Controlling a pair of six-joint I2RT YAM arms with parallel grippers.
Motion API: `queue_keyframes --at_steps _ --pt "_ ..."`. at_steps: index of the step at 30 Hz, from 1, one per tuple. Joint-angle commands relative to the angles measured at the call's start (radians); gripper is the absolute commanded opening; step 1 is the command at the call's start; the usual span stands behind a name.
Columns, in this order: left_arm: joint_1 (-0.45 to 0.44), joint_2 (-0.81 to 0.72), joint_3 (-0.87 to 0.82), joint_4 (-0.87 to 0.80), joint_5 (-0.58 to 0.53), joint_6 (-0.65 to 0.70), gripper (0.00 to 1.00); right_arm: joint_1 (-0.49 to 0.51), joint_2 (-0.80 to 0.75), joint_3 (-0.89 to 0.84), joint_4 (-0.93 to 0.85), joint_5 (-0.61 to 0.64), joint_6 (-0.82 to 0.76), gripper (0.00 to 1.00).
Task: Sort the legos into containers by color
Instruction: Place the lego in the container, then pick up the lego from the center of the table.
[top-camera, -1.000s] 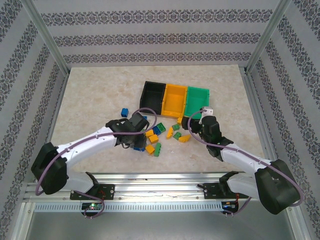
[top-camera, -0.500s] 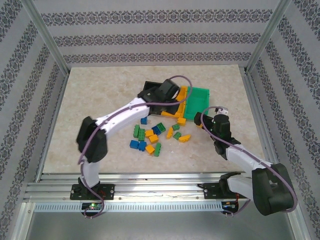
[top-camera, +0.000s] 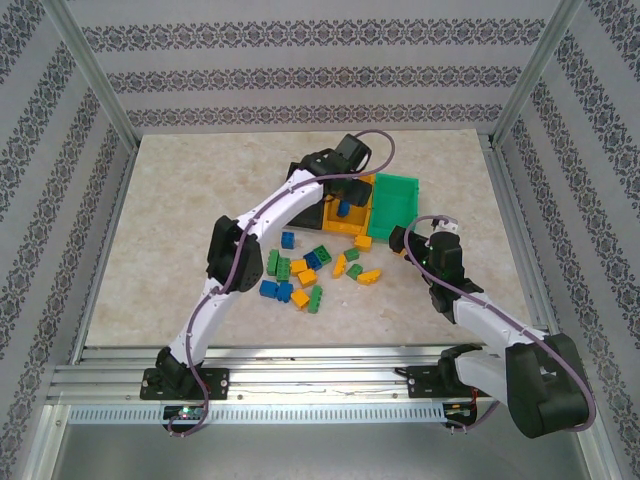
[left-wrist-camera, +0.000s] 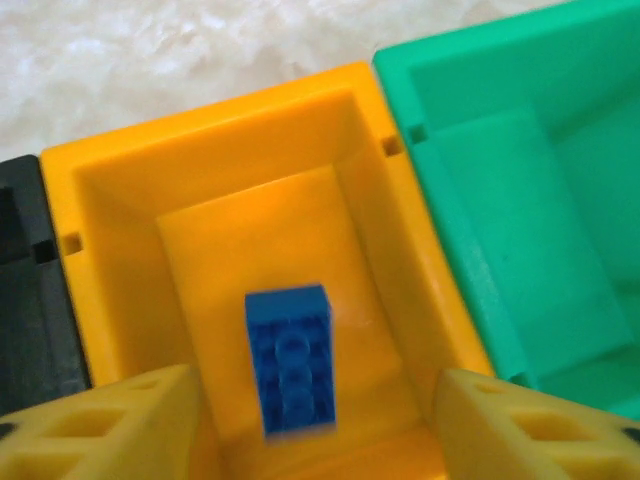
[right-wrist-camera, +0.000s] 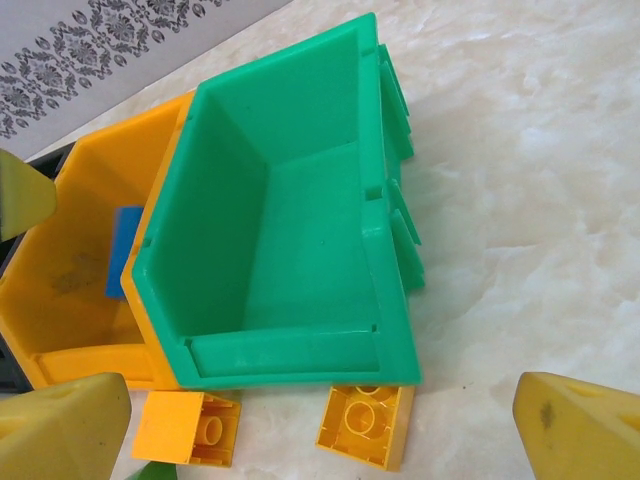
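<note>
Bright, even light with soft shadows; the left wrist view blurs slightly around the blue brick.

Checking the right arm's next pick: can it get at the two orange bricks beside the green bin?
Probably yes: the open right hand hangs close by both orange bricks, nothing between.

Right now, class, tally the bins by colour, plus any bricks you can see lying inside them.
Black bin: 1
Orange bin: 1
Green bin: 1
Blue brick, inside the orange bin: 1
Total: 4
</note>
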Motion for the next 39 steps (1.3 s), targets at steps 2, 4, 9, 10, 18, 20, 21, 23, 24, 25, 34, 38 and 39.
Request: queue_keyframes --at_steps 2,4,9,10,18,20,21,23,24,25,34,38,39 --pt "-0.035 -0.189 -0.195 0.008 0.017 -0.015 0.71 0.015 0.002 -0.007 0.012 -0.022 0.011 0.98" --pt "-0.049 -0.300 -0.370 0.082 0.013 -0.024 0.71 0.019 0.013 -0.003 0.013 -0.024 0.016 0.98" --pt "-0.051 -0.576 -0.845 0.298 0.037 -0.105 0.71 0.031 0.041 0.007 0.015 -0.043 0.022 0.98" --pt "-0.051 -0.624 -0.922 0.344 0.048 -0.120 0.71 0.036 0.045 0.007 0.018 -0.040 0.021 0.98" --pt "-0.051 -0.681 -1.085 0.357 0.075 -0.078 0.73 0.061 0.082 0.040 0.024 -0.034 0.016 0.98" --pt "-0.051 -0.630 -1.042 0.320 0.075 -0.026 0.76 0.061 0.094 0.045 0.025 -0.034 0.014 0.98" --pt "-0.051 -0.603 -1.020 0.305 0.078 -0.001 0.78 0.062 0.098 0.049 0.023 -0.034 0.014 0.98" --pt "-0.051 -0.543 -0.959 0.257 0.066 0.049 0.78 0.061 0.093 0.051 0.017 -0.036 0.009 0.98" --pt "-0.051 -0.512 -0.928 0.231 0.058 0.075 0.78 0.061 0.086 0.047 0.015 -0.032 0.008 0.98" --pt "-0.051 -0.490 -0.902 0.210 0.045 0.091 0.78 0.062 0.079 0.044 0.016 -0.025 0.006 0.98" --pt "-0.051 -0.334 -0.744 0.047 -0.033 0.225 0.75 0.052 0.057 0.037 0.007 -0.008 -0.005 0.98" --pt "-0.051 -0.312 -0.740 0.050 -0.035 0.252 0.75 0.050 0.060 0.039 0.006 -0.014 -0.004 0.98" --pt "-0.051 -0.302 -0.735 0.053 -0.025 0.256 0.75 0.051 0.059 0.039 0.006 -0.017 -0.003 0.98"
